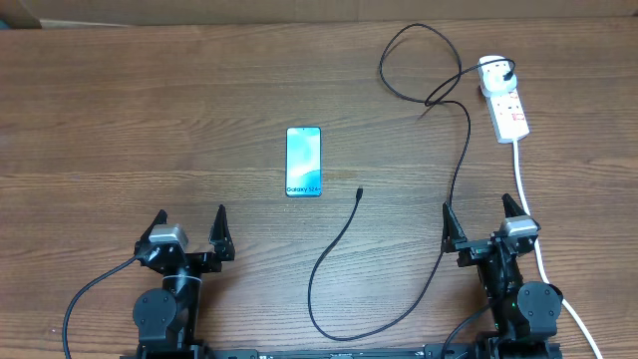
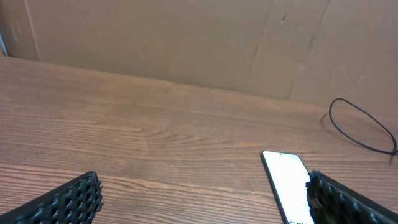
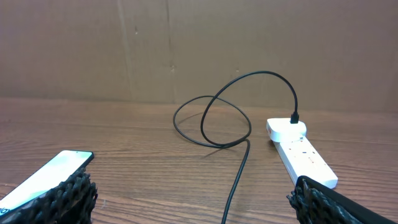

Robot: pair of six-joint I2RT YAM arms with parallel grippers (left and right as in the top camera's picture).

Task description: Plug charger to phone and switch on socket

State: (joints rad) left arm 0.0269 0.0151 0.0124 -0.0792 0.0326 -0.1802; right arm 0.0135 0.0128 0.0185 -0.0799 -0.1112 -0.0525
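The wooden table (image 1: pixel 120 120) carries two grippers, one phone, one charger and one socket.

At the left, near the front edge, is the left gripper (image 1: pixel 189 215). Its two fingers are spread wide apart and nothing is between them. In the left wrist view these black ridged fingers (image 2: pixel 68 200) sit at the two lower corners, with bare wood in the middle.

To the right, further from the robot, lies the single phone (image 1: pixel 304 162). It is flat with its light blue screen up and its long side pointing away from the robot. It touches nothing.

Next comes the charger (image 1: pixel 334 249), one thin black cable. Its small connector tip (image 1: pixel 359 191) lies near the lower right corner of the phone, but apart from it. From the tip the cable runs toward the robot, makes one wide bend and goes away again just left of the right gripper (image 1: pixel 477 204). It then curls in a loop at the far side and ends in one black plug (image 1: pixel 508 71).

The plug sits in a white block on the far end of the socket (image 1: pixel 508 108), a white strip with red markings at the far right. Whether its switch is on cannot be told.

One thick white cord (image 1: pixel 526 194) leaves the near end of the strip and passes just right of the right gripper. This gripper is also wide open and holds nothing.
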